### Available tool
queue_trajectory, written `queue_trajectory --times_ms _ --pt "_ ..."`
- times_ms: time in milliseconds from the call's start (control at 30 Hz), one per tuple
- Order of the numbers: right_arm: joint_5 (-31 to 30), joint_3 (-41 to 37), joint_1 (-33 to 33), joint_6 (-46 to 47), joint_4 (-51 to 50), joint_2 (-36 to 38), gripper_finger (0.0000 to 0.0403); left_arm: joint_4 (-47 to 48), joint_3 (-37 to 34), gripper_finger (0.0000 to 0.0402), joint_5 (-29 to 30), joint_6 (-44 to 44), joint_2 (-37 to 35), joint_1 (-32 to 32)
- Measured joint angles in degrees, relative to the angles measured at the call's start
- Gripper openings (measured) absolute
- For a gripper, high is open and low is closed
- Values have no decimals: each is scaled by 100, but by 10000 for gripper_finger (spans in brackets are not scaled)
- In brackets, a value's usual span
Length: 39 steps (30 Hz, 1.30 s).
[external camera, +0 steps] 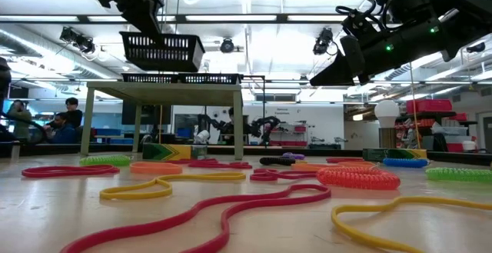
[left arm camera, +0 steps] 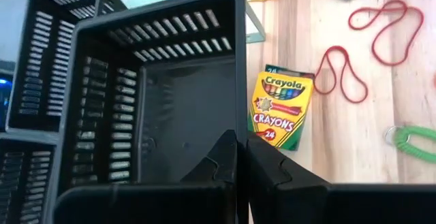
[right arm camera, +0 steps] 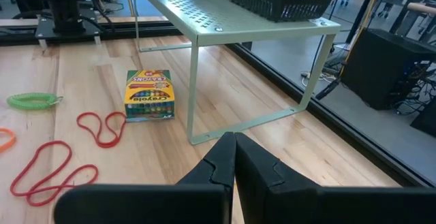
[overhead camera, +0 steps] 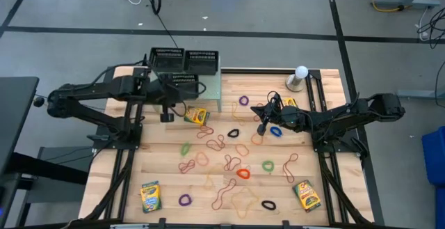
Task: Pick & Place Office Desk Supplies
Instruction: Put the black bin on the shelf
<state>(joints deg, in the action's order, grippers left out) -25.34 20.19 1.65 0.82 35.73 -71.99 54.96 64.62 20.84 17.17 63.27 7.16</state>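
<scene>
From above, we see rubber bands [overhead camera: 243, 174] in many colours strewn over the middle of the wooden desk [overhead camera: 167, 177]. Four crayon boxes lie there: one [overhead camera: 196, 115] just beside the pale green shelf [overhead camera: 208, 86] at 11 o'clock, one [overhead camera: 150, 196] at 8 o'clock, one [overhead camera: 306, 195] at 4 o'clock, and one [overhead camera: 289, 103] at 1 o'clock. The left gripper [overhead camera: 167, 117] hangs by the shelf, its fingers closed on the rim of a black tray. The right gripper [overhead camera: 262, 127] hovers right of centre, closed on nothing. Black mesh trays [overhead camera: 184, 60] sit on the shelf.

At desk level, we see red [external camera: 207, 214] and yellow bands [external camera: 165, 185] in front, with the shelf [external camera: 163, 91] behind.

Past the left wrist, we look into one tray [left arm camera: 163, 108]; a crayon box [left arm camera: 281, 114] lies just beside it, red loops [left arm camera: 340, 74] nearby.

Past the right wrist, we see a crayon box [right arm camera: 149, 95] near the shelf leg [right arm camera: 193, 88].
</scene>
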Motion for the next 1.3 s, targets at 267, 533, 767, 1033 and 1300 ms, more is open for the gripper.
queue_trajectory --times_ms 267,533,767,1033,1300 --pt "0 0 0 -2 0 0 16 -60 0 24 -202 394 9 446" --pt "0 0 0 -19 0 0 16 -127 -64 22 -334 437 7 692" --pt "0 0 0 -15 -2 0 16 -192 -319 22 -330 497 9 799" --pt "0 0 0 2 -2 0 16 -474 -380 23 -338 730 9 872" --pt "0 1 2 2 -2 0 16 -457 -380 23 -345 682 20 861"
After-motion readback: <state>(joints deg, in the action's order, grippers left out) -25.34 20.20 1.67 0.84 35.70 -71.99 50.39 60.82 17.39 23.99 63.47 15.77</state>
